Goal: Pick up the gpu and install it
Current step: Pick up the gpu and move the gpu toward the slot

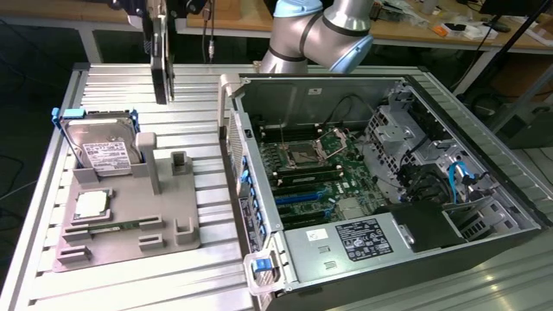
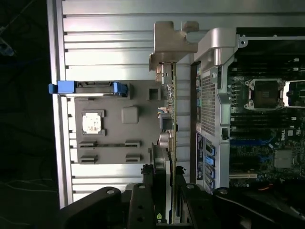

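The gpu point(image 1: 162, 61) hangs on edge, high above the slatted table at the exterior view's left, as a thin dark card. My gripper point(image 1: 164, 13) is shut on its upper end. In the wrist view the gpu point(image 2: 172, 119) runs edge-on away from the gripper point(image 2: 164, 181), with its silver bracket point(image 2: 169, 40) at the far end. The card sits above the grey parts holder point(image 2: 114, 143), to the left of the open computer case point(image 1: 232, 129). The motherboard point(image 1: 311, 175) with blue slots point(image 1: 302, 194) lies exposed inside the case.
On the grey holder point(image 1: 129, 220) stand a silver hard drive point(image 1: 102, 149) in a blue frame, a CPU point(image 1: 92, 204) and a green memory stick point(image 1: 112, 228). Drive cages point(image 1: 406, 129) and cables line the case's far side. Workbenches stand behind the table.
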You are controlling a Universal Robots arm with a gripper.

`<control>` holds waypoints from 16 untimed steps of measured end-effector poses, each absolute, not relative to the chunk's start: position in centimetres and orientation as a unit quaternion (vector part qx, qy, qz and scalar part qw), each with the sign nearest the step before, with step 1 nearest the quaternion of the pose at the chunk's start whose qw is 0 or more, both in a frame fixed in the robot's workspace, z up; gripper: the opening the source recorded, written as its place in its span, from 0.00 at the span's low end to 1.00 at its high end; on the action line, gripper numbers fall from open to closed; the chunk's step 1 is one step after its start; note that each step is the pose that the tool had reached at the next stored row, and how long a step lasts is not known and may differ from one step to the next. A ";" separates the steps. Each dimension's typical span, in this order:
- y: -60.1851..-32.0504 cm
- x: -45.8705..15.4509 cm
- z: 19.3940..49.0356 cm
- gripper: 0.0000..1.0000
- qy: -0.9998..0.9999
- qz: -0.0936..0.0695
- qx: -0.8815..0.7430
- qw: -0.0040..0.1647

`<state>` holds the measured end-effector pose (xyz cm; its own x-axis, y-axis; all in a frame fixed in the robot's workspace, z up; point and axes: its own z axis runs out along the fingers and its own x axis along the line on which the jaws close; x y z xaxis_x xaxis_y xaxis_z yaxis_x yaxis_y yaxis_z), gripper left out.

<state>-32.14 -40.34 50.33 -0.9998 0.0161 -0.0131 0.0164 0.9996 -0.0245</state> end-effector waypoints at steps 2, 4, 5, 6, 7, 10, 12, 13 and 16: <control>-40.3 -32.1 51.6 0.27 1.000 -0.012 0.008 0.007; -40.3 -32.1 52.5 0.27 1.000 -0.012 0.008 0.007; -40.3 -32.1 53.2 0.27 1.000 -0.012 0.008 0.007; -40.3 -31.5 53.2 0.27 1.000 -0.012 0.008 0.007; -40.3 -30.8 53.2 0.27 1.000 -0.012 0.008 0.007; -40.3 -29.8 53.2 0.27 1.000 -0.012 0.008 0.007; -40.3 -28.9 53.0 0.27 1.000 -0.012 0.008 0.007; -40.3 -28.0 52.8 0.27 1.000 -0.012 0.008 0.007; -40.3 -26.0 52.0 0.27 1.000 -0.012 0.008 0.007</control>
